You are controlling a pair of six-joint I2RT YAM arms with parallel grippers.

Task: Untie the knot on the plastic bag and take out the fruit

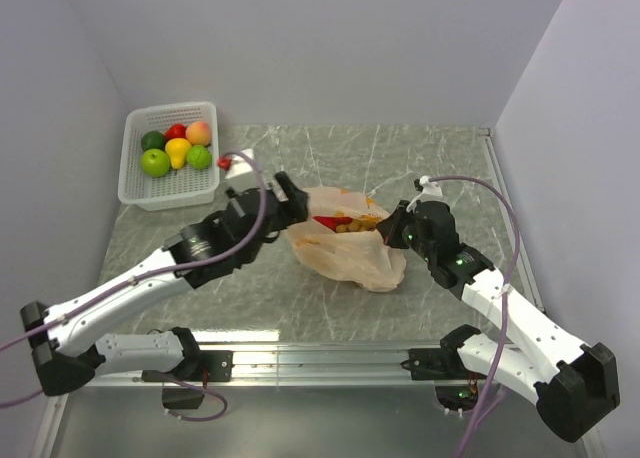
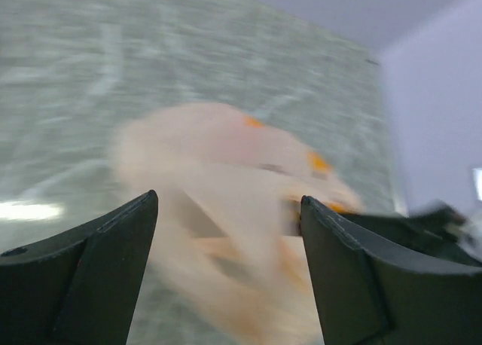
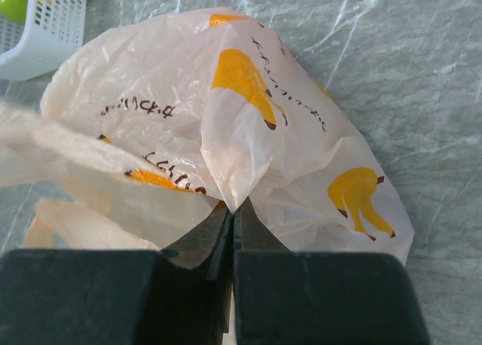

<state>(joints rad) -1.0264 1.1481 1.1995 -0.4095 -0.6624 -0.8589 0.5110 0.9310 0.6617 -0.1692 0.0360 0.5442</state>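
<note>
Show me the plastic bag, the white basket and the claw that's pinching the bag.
plastic bag (image 3: 248, 119), right wrist view, on its printed upper side.
white basket (image 1: 175, 188), top external view, on its near wall.
right gripper (image 3: 232, 209), right wrist view, between its closed fingertips.

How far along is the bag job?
Done: plastic bag looks opened; a red apple sits in the basket. In hand: right gripper pinches the bag, left gripper open, facing it. Left: watermelon wedge and tan balls still inside.
</note>
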